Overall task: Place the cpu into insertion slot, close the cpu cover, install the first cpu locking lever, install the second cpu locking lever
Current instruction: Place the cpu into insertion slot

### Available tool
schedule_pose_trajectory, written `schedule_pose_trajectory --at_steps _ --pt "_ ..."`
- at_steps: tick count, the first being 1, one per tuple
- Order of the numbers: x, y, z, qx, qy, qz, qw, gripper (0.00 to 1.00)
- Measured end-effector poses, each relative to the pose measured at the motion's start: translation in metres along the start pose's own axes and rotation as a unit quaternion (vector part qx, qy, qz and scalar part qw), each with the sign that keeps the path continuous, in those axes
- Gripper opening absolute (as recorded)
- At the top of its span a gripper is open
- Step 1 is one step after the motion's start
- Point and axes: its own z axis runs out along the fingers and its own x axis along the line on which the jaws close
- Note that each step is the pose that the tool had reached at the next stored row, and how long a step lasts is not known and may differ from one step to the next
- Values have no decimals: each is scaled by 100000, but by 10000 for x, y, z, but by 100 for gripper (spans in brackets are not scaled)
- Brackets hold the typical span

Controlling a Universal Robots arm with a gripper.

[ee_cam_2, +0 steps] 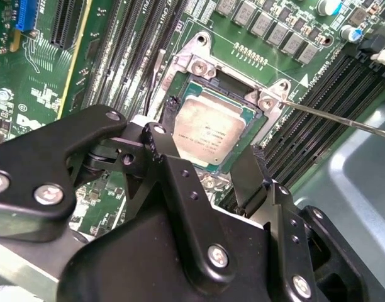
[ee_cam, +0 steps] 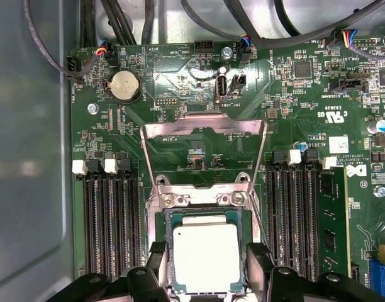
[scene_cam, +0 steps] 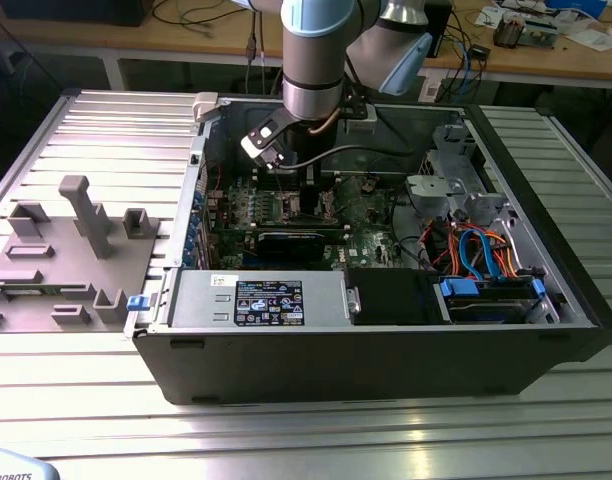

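Observation:
The cpu, a pale square chip, lies flat in the insertion slot on the green motherboard. My gripper hovers right over it, open, with one black finger on each side and a small gap to the chip's edges. The cpu cover, a silvery frame with an open centre, stands swung up from its hinge beyond the slot. A thin locking lever sticks out unlatched beside the slot. In the exterior view the gripper reaches down inside the open computer case.
Memory slots flank the socket on both sides. In the case a grey drive cage and coloured cables sit at the exterior view's right, and a power supply runs along the front. A grey fixture block lies outside at the left.

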Motion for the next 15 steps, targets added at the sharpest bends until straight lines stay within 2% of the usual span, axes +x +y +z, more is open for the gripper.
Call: schedule_pose_trajectory --at_steps 2,4,5,7,15 --pt "0 0 0 -3 23 0 100000 62" --pt "0 0 6 6 193 4 100000 62" --pt "-1 0 13 22 540 10 99999 62" --pt "0 -1 20 23 754 19 99997 62" --pt "0 -1 48 30 773 -265 99997 62"
